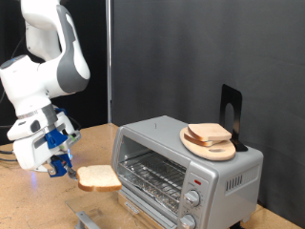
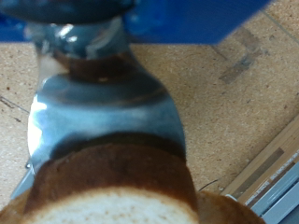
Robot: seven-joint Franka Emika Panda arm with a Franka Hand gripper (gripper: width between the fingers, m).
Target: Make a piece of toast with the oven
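Carrying step — gripper (image 1: 63, 170) pinching the piece of toast (image 1: 98, 177) by its crust, held in the air just off the oven (image 1: 186, 167) door side, exterior view's left. Rack entry needs level alignment.

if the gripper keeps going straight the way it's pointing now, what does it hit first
Probably the open oven door or the table. The gripper holds the piece of toast out toward the oven's open front but points mostly down, so the toast's leading edge would likely reach the open door or the table first. Depth is unclear, so height alignment is uncertain.
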